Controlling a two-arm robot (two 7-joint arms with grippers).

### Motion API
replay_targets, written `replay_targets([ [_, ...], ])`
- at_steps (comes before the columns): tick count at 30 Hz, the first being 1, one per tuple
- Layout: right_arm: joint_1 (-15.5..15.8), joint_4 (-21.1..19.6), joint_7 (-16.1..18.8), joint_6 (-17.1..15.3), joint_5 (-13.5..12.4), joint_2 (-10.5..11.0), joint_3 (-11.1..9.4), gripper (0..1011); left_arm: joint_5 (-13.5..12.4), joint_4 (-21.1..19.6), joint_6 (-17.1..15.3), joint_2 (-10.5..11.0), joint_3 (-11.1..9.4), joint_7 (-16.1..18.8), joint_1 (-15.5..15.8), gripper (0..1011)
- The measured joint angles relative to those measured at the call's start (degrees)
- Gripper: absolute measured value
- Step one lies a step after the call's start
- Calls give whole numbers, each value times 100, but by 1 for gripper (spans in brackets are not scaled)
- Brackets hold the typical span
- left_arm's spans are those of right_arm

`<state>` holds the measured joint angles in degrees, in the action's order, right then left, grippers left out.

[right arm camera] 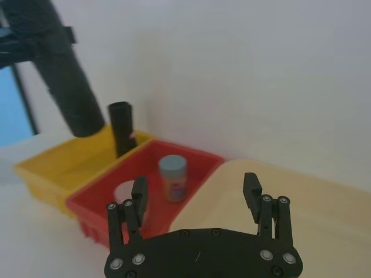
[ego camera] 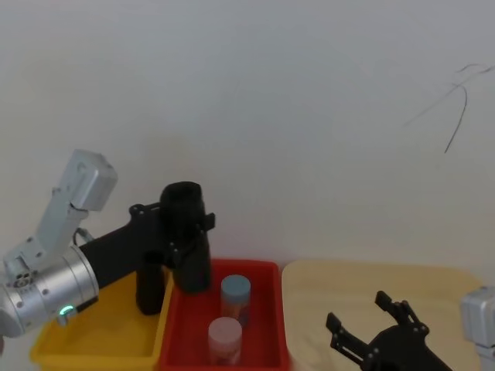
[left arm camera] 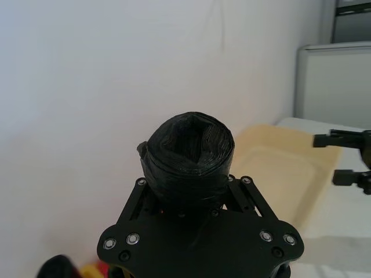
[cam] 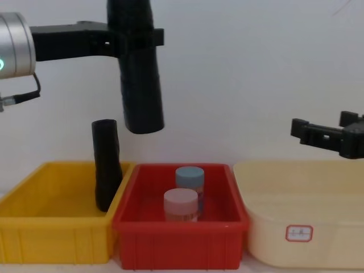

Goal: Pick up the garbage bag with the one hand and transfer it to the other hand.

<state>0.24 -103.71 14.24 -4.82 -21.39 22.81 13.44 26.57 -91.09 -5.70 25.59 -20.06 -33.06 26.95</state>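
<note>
Garbage bag (cam: 141,91) handover: judged that the right gripper (right arm camera: 197,191) needed to close on the free lower half before the left let go.
Left gripper (cam: 134,38): was clenched on the upper part, holding it near upright in mid-air.
Right gripper: was spread wide, empty, over the cream tray (cam: 341,239), well apart.
Underneath: red bin (cam: 179,224), yellow bin (cam: 54,239).

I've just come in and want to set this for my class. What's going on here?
The left gripper is shut on the garbage bag, a thick black roll, holding it nearly upright in the air above the yellow bin and red bin. The right gripper hangs open over the cream tub, apart from the roll: no handover yet. A slimmer black roll leans in the yellow bin; two jars stand in the red one.
</note>
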Motion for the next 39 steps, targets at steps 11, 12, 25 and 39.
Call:
replay_targets([
  [11, -123, -155, 693, -211, -319, 318, 134, 1000, 128, -95, -223, 1, -285, -239, 70, 371],
  [12, -134, -164, 738, -224, -338, 340, 144, 1000, 136, -97, -235, -1, -303, -255, 76, 371],
  [25, -399, -356, 1667, -454, -703, 754, 389, 1000, 337, -186, -506, -96, -577, -446, 177, 371],
  [39, -690, -463, 2404, -536, -928, 1046, 645, 1000, 536, -373, -757, -99, -765, -609, 285, 371],
])
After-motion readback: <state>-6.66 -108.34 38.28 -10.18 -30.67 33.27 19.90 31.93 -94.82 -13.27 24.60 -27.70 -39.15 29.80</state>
